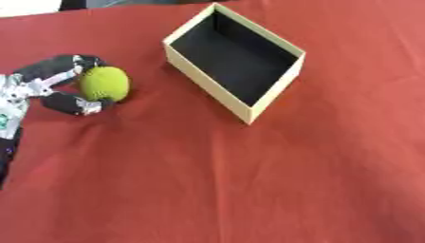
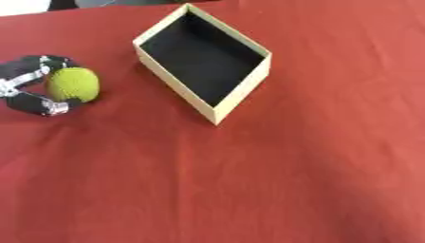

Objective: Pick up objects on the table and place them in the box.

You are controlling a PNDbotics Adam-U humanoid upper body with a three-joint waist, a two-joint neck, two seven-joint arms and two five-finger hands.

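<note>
A yellow-green oblong thing lies on the red tablecloth at the left. My left hand comes in from the left edge, black with silver joints, its fingers and thumb curled round the thing from behind and in front. To the thing's right stands a cream box with a black inside, set at an angle and holding nothing that I can see. My right hand shows in neither view.
The red cloth covers the whole table in front of and right of the box. A pale strip shows at the far left corner beyond the cloth's edge.
</note>
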